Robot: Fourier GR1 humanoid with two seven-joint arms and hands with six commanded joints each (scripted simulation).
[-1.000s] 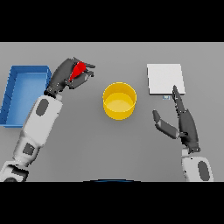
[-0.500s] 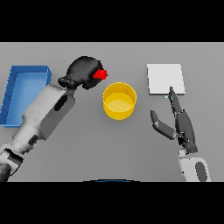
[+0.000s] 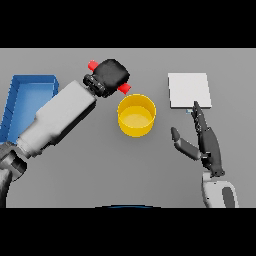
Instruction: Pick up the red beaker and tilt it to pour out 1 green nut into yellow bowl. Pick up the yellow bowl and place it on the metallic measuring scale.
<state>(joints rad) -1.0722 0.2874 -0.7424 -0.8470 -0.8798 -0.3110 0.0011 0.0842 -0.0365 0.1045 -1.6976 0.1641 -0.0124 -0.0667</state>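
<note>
The step in hand looks like the pouring. The left hand (image 3: 111, 74) is closed around the red beaker (image 3: 124, 88), and only two red ends of the beaker show, one on each side of the dark fingers. The beaker lies tilted, almost on its side, and its lower end points down to the yellow bowl (image 3: 136, 116), just above the bowl's rim on the side toward the table's (image 3: 90, 165) left edge. The hand and beaker are held in the air near the far half of the table, not resting on it. I cannot see any green nut, either in the beaker or in the bowl; the bowl's inside looks plain yellow.

In my judgement the next move is to tip the beaker a little more, slowly, with its mouth kept over the bowl, so that only one nut falls out. After that the bowl must go on the metallic measuring scale (image 3: 188, 90).

The right hand (image 3: 206, 145) is near the table's right edge, fingers straight and spread, thumb apart, holding nothing. Its fingertips reach close to the near edge of the scale.

The bowl is a round, smooth cup with straight walls. The scale is a flat, pale, square plate, matte in look. A blue tray (image 3: 31, 85) with low walls stands at the left edge. The table is an even grey surface.
</note>
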